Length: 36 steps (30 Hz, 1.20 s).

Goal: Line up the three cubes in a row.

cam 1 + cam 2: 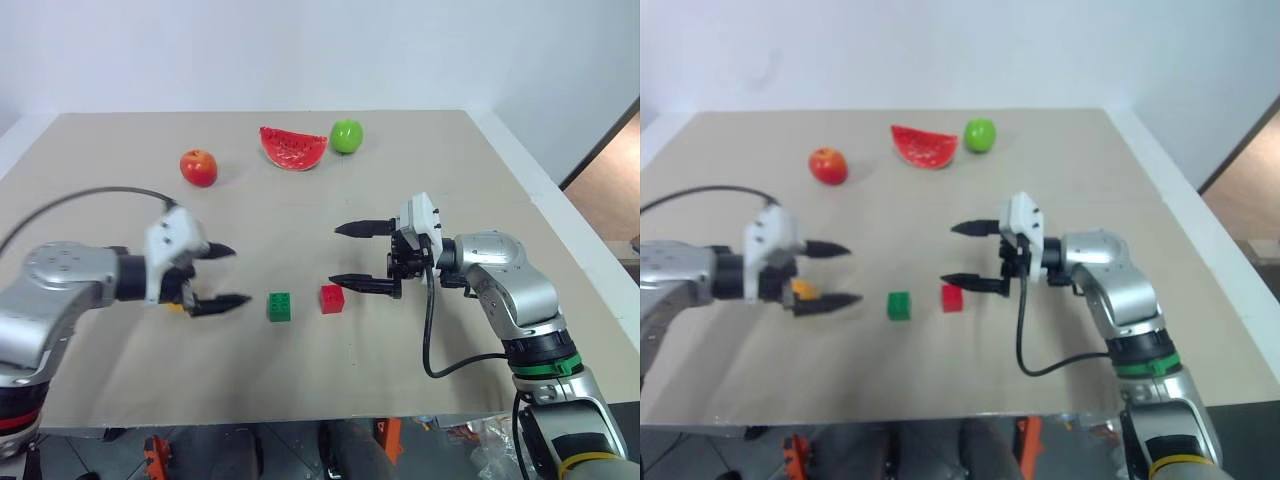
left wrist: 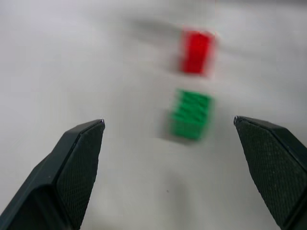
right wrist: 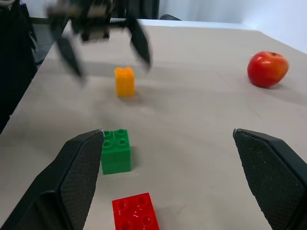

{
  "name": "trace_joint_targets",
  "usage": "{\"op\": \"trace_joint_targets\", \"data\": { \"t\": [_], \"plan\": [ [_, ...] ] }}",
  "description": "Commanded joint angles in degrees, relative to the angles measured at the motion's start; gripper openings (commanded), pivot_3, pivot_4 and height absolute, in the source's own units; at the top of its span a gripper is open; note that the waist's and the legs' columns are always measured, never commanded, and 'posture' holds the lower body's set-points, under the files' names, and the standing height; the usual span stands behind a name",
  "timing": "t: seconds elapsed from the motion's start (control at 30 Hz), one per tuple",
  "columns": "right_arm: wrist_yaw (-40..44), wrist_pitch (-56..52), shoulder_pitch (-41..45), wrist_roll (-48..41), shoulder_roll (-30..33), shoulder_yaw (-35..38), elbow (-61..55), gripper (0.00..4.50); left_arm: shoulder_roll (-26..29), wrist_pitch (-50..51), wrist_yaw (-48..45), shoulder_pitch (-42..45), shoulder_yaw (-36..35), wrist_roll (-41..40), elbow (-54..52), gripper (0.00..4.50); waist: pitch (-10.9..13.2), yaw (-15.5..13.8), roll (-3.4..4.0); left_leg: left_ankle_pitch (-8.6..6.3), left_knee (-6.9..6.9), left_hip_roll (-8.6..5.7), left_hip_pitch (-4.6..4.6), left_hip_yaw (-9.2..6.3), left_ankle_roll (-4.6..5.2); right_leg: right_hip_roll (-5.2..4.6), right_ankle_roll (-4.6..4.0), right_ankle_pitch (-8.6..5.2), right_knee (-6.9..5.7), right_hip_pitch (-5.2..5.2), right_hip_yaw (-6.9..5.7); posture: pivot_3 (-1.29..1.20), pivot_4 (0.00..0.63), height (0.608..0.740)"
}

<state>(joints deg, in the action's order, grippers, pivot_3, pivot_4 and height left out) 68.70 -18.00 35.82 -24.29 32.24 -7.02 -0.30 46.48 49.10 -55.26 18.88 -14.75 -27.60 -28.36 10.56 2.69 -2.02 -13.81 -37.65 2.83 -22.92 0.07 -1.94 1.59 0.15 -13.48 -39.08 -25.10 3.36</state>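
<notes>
- Red apple (image 1: 198,167), melon slice (image 1: 293,148), green apple (image 1: 346,135) at far side of table (image 1: 420,380), well clear.
- Red cube (image 1: 332,299), green cube (image 1: 280,306), orange cube (image 1: 803,290) in row.
- Left gripper (image 1: 223,276) spread, empty, above orange cube; right gripper (image 1: 345,254) spread, empty, near red cube.

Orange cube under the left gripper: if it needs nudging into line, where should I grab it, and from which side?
Probably from above, closing on two opposite flat sides of the orange cube. It stands upright, studs up, apart from the green cube, with the open left gripper above it.

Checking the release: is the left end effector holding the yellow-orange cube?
No: the yellow-orange cube stands on the table, with the open left end effector above it.
</notes>
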Motion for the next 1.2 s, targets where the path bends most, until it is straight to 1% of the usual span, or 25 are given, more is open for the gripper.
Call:
{"op": "trace_joint_targets", "data": {
  "t": [0.03, 0.1, 0.17, 0.27, 0.33, 0.37, 0.47, 0.53, 0.63, 0.83, 0.97, 1.03, 1.07, 1.17, 1.2],
  "plan": [
    [1.84, 1.56, 2.07, -0.21, -0.09, 0.45, 0.99, 4.50, -5.73, 1.13, 12.74, -4.45, -8.33, 1.10, -5.23, 4.48, -0.01, 0.07, -0.01, 0.00, 0.01, 0.00, 0.09, 0.06, 0.00, 0.00, 0.00, 0.01, 0.00, 0.04, 0.09, 0.00, 0.150, 0.740],
    [3.05, 1.68, 2.68, -0.35, -0.39, 0.05, 1.92, 4.50, -12.53, 1.33, 21.80, -8.12, -11.81, 2.86, -8.01, 4.48, -0.01, 0.03, -0.01, 0.00, 0.01, 0.01, 0.08, 0.00, 0.00, 0.01, -0.01, 0.01, 0.02, 0.07, 0.03, 0.00, 0.150, 0.740],
    [4.14, 1.93, 3.14, -0.27, -0.59, -0.31, 2.63, 4.50, -18.81, 0.95, 29.02, -12.67, -13.02, 4.77, -11.21, 4.48, -0.02, -0.01, -0.06, 0.00, 0.01, 0.01, 0.12, 0.05, 0.00, -0.04, -0.02, 0.02, 0.01, 0.10, 0.10, 0.00, 0.150, 0.740],
    [4.94, 2.60, 3.79, 0.30, -0.83, -0.42, 3.86, 4.50, -25.60, -2.20, 35.31, -19.17, -10.68, 7.52, -15.22, 4.48, -0.03, -0.07, -0.06, 0.00, -0.01, 0.00, 0.10, 0.04, -0.01, -0.06, -0.01, 0.06, 0.01, 0.10, 0.22, 0.00, 0.150, 0.740],
    [5.19, 2.95, 4.22, 0.53, -0.95, -0.40, 4.58, 4.50, -30.87, -4.44, 39.81, -21.82, -8.97, 8.74, -16.79, 4.48, -0.03, -0.08, -0.08, 0.01, -0.01, -0.03, 0.14, 0.05, -0.02, -0.10, 0.00, 0.08, 0.01, 0.15, 0.24, 0.00, 0.150, 0.740],
    [5.28, 3.04, 4.36, 0.58, -0.97, -0.38, 4.81, 4.50, -32.45, -4.92, 41.13, -22.80, -7.93, 9.21, -17.16, 4.48, -0.04, -0.16, -0.09, 0.02, -0.02, -0.05, 0.17, 0.04, -0.04, -0.10, 0.01, 0.10, 0.02, 0.19, 0.24, 0.00, 0.150, 0.740],
    [5.51, 3.21, 4.36, 0.77, -0.89, -0.37, 4.88, 4.50, -35.96, -5.84, 44.35, -24.66, -4.97, 10.22, -17.02, 4.48, -0.04, -0.21, -0.09, 0.10, -0.03, -0.09, 0.29, 0.00, -0.06, -0.11, 0.02, 0.18, 0.02, 0.33, 0.21, 0.00, 0.150, 0.740],
    [5.65, 3.26, 4.14, 0.88, -0.72, -0.38, 4.75, 4.50, -36.89, -6.86, 45.94, -24.90, -3.24, 11.44, -16.22, 4.48, -0.04, -0.08, -0.10, 0.11, -0.03, -0.10, 0.63, 0.01, -0.05, -0.09, 0.02, 0.18, 0.03, 0.69, 0.21, 0.00, 0.150, 0.740],
    [5.54, 3.31, 3.80, 1.09, -0.42, -0.21, 4.57, 4.50, -38.88, -7.02, 48.79, -24.66, -2.23, 12.06, -14.81, 4.48, -0.04, -0.05, -0.10, 0.12, -0.03, -0.10, 0.81, 0.03, -0.02, -0.01, 0.03, 0.22, 0.03, 0.80, 0.19, 0.00, 0.150, 0.740],
    [5.04, 2.96, 3.19, 0.99, 0.02, -0.01, 3.73, 4.50, -40.49, -5.85, 51.78, -24.22, -0.65, 12.17, -12.92, 4.48, -0.04, 0.01, -0.10, 0.13, 0.00, -0.08, 0.80, 0.04, -0.01, 0.02, 0.01, 0.22, 0.03, 0.78, 0.20, 0.00, 0.150, 0.740],
    [4.59, 2.74, 2.60, 0.91, 0.29, 0.15, 3.07, 4.50, -40.10, -4.50, 52.15, -24.20, -0.76, 11.64, -12.21, 4.48, -0.03, 0.00, -0.10, 0.13, 0.01, -0.08, 0.76, 0.03, -0.01, 0.01, 0.01, 0.22, 0.06, 0.77, 0.21, 0.00, 0.150, 0.740],
    [4.46, 2.66, 2.33, 0.84, 0.49, 0.22, 2.75, 4.50, -40.04, -4.15, 52.61, -24.52, -0.92, 11.92, -12.02, 3.95, -0.03, 0.00, -0.10, 0.13, 0.01, -0.09, 0.75, 0.03, -0.01, 0.00, 0.02, 0.22, 0.07, 0.77, 0.19, 0.00, 0.150, 0.740],
    [4.41, 2.61, 2.26, 0.80, 0.57, 0.24, 2.66, 4.50, -39.98, -3.87, 52.93, -24.74, -0.91, 12.19, -11.97, 3.84, -0.03, 0.00, -0.10, 0.13, 0.01, -0.09, 0.75, 0.04, -0.01, 0.00, 0.02, 0.22, 0.07, 0.77, 0.20, 0.00, 0.150, 0.740],
    [4.26, 2.44, 2.07, 0.71, 0.79, 0.30, 2.42, 4.50, -39.89, -3.60, 53.52, -25.45, -0.44, 12.78, -11.56, 2.62, -0.03, 0.01, -0.10, 0.13, 0.01, -0.09, 0.76, 0.04, -0.01, 0.01, 0.02, 0.22, 0.07, 0.77, 0.19, 0.00, 0.150, 0.740],
    [4.25, 2.44, 1.96, 0.70, 0.87, 0.31, 2.35, 4.50, -39.72, -3.78, 53.72, -25.44, -0.23, 13.20, -11.24, 2.37, -0.03, 0.00, -0.10, 0.13, 0.01, -0.09, 0.76, 0.04, -0.01, 0.01, 0.02, 0.22, 0.07, 0.77, 0.19, 0.00, 0.150, 0.740]
  ]
}}
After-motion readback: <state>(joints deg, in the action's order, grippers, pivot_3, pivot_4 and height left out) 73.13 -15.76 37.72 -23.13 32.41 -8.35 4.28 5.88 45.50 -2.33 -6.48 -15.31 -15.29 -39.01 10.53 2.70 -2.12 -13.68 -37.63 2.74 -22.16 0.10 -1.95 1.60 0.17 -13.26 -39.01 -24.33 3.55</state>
